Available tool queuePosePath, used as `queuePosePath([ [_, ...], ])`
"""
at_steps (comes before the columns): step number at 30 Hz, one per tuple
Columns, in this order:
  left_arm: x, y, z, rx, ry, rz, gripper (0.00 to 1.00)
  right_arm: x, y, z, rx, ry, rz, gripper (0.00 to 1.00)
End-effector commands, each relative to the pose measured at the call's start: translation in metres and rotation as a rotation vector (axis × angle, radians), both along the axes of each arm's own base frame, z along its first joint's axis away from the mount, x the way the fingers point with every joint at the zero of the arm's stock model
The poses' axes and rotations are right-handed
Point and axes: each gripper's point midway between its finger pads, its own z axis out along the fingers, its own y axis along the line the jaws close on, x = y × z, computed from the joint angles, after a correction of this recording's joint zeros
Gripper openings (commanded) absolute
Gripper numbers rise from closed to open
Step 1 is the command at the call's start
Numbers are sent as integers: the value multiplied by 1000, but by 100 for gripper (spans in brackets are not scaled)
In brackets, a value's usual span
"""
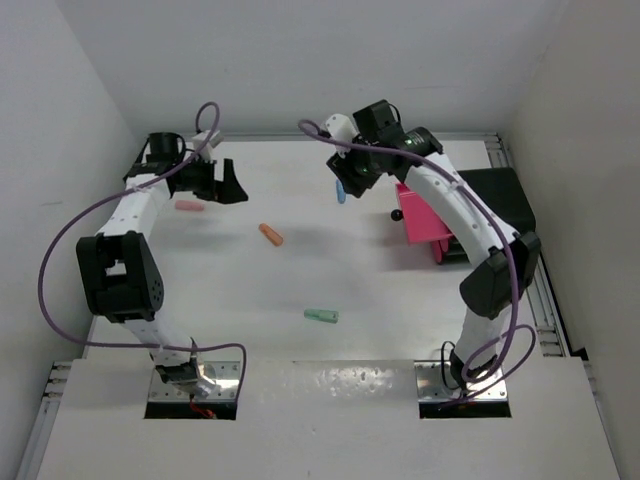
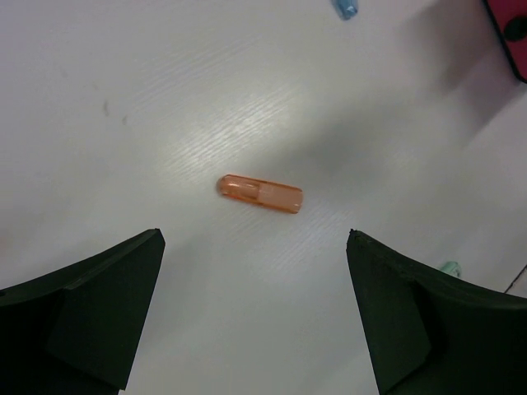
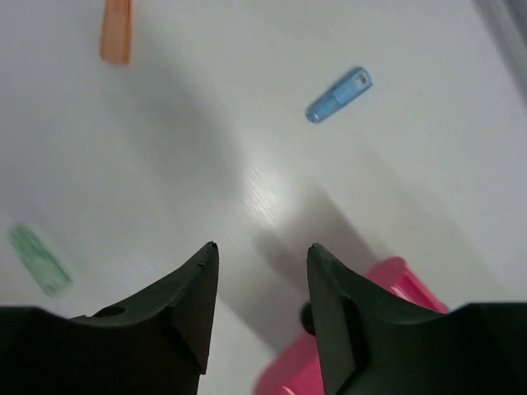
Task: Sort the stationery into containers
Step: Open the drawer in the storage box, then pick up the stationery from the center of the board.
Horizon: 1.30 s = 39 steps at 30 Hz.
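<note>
**A:** Where does the stationery stand?

**B:** Mostly unsorted, by my reckoning. Four stubby pieces lie loose on the table [image 1: 400, 320], taken from its middle in the overhead view. The orange piece [image 1: 270, 234] is near the middle toward 10 o'clock. The pink piece [image 1: 189, 206] is farther out on the same line. The mint piece [image 1: 321, 316] is at 6 o'clock and the blue piece [image 1: 341, 192] at 12.

**A:** And the containers?

**B:** One magenta drawer [image 1: 425, 220] stands pulled out of the black box [image 1: 500, 195] at about 2 o'clock, its round knob [image 1: 397, 214] facing the middle. My right arm covers much of it, so I cannot tell whether anything lies inside.

**A:** What do your hands have?

**B:** Nothing. My left gripper [image 2: 255, 239] is spread wide over bare table, the orange piece straight ahead at 12 o'clock between its fingers and well apart from both. My right gripper [image 3: 262, 247] hangs with a narrower gap and nothing in it. The blue piece is out at 1 o'clock and the drawer's corner just below.

**A:** So what is left?

**B:** All four visible pieces need lifting into a drawer.
</note>
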Motion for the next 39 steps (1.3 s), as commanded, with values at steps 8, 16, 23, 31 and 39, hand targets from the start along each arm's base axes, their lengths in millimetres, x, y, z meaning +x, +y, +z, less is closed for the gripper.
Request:
queuePosePath([
  [8,-9,40,18,-43,-61,80,100,82,64,-56,217,21,-506,42],
  [16,-23,60,5,-73,-22,111,100,132,49,-108,249,-3,-718,43],
  [23,-28,66,-13,-136,35,118,100,154,34,-152,255,14,-814,43],
  [31,-29,68,-18,-164,46,117,100,168,21,-181,304,79,-863,44],
  [39,-31,68,-24,-165,58,118,100,171,20,-206,304,125,-846,44],
])
